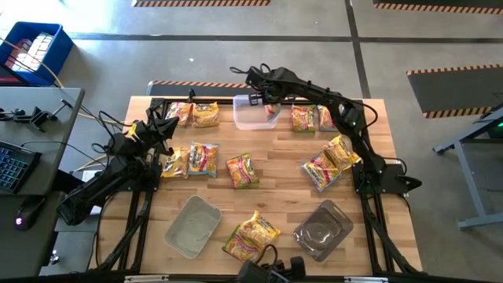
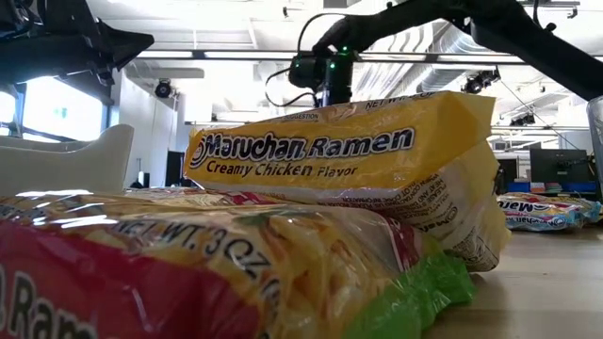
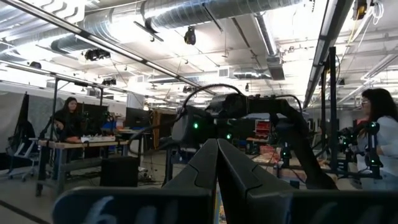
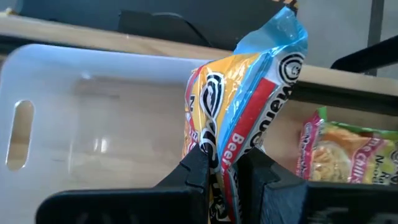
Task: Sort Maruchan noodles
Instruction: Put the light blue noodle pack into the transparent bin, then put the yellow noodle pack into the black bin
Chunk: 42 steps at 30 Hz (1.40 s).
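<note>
Several Maruchan noodle packets lie flat on the wooden table (image 1: 275, 189), among them two at the far left (image 1: 206, 115), and a yellow one (image 2: 339, 160) close to the low camera rests tilted on another. My right gripper (image 4: 222, 163) is over the clear tub (image 1: 250, 118) at the far middle, shut on a blue, red and yellow beef packet (image 4: 249, 93). My left gripper (image 1: 163, 126) waits shut and empty at the table's left edge, pointing slightly upward (image 3: 216, 163). My right gripper pinches the beef packet between its two fingers, on the flat faces near one end (image 4: 217, 146). The fingers slant down from above. The packet hangs below them over the clear tub (image 4: 93, 124), its blue crimped end (image 4: 280, 31) lowest; whether it touches the tub I cannot tell.
Two more clear tubs stand at the near edge, one left (image 1: 192, 226) and one right (image 1: 322, 229). A greenish chili packet (image 4: 354, 155) lies just right of the far tub. Packets are scattered at mid-table (image 1: 242, 170) and at the right (image 1: 330, 161).
</note>
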Motion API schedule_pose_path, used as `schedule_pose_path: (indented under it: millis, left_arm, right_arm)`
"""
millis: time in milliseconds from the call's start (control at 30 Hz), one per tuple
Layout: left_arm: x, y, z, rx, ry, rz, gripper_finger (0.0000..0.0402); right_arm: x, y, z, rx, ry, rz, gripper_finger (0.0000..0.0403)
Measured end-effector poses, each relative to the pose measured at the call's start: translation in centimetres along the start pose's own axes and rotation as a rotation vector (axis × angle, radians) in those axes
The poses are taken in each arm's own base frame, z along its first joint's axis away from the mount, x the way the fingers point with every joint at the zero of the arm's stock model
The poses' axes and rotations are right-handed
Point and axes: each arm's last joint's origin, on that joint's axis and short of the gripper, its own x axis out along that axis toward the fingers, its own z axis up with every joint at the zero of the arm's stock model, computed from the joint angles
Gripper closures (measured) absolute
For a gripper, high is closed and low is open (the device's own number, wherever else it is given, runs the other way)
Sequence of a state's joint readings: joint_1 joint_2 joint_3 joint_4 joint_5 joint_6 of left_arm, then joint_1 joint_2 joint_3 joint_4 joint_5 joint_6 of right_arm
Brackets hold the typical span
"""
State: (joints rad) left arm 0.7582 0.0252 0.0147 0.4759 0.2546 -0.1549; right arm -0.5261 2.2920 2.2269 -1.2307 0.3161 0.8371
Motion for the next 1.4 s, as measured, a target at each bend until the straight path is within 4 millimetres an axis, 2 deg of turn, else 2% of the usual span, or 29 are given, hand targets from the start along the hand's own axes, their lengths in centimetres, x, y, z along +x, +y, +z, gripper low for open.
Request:
schedule_pose_path:
  millis: [167, 300, 633, 867, 967, 1133, 1233, 1400]
  left_arm:
    - [0.0, 0.0, 0.0, -0.001, 0.0, 0.0, 0.0399]
    - [0.0, 0.0, 0.0, 0.0, -0.001, 0.0, 0.0399]
    - [0.0, 0.0, 0.0, 0.0, -0.001, 0.0, 0.0399]
    - [0.0, 0.0, 0.0, -0.001, -0.001, 0.0, 0.0399]
    - [0.0, 0.0, 0.0, -0.001, 0.0, 0.0, 0.0399]
    - [0.0, 0.0, 0.0, 0.0, -0.001, 0.0, 0.0399]
    - [0.0, 0.0, 0.0, -0.001, 0.0, -0.001, 0.0399]
    - [0.0, 0.0, 0.0, -0.001, 0.0, -0.004, 0.0399]
  right_arm:
    - [1.1, 0.5, -0.5, -0.018, 0.015, -0.017, 0.0372]
    - [1.7, 0.8, -0.7, -0.024, 0.017, -0.029, 0.0349]
    - [1.8, 0.8, -0.8, -0.027, 0.021, -0.026, 0.0268]
    - [1.5, 0.9, -0.6, -0.065, 0.017, -0.015, 0.0258]
    - [0.8, 0.7, -0.3, -0.086, 0.008, -0.017, 0.0258]
    - [-1.7, 0.0, 0.5, -0.181, 0.04, 0.013, 0.0258]
    - [-3.7, -0.8, 0.0, -0.264, 0.056, 0.038, 0.0268]
    - [-8.1, -0.8, -2.0, -0.426, -0.102, -0.095, 0.0322]
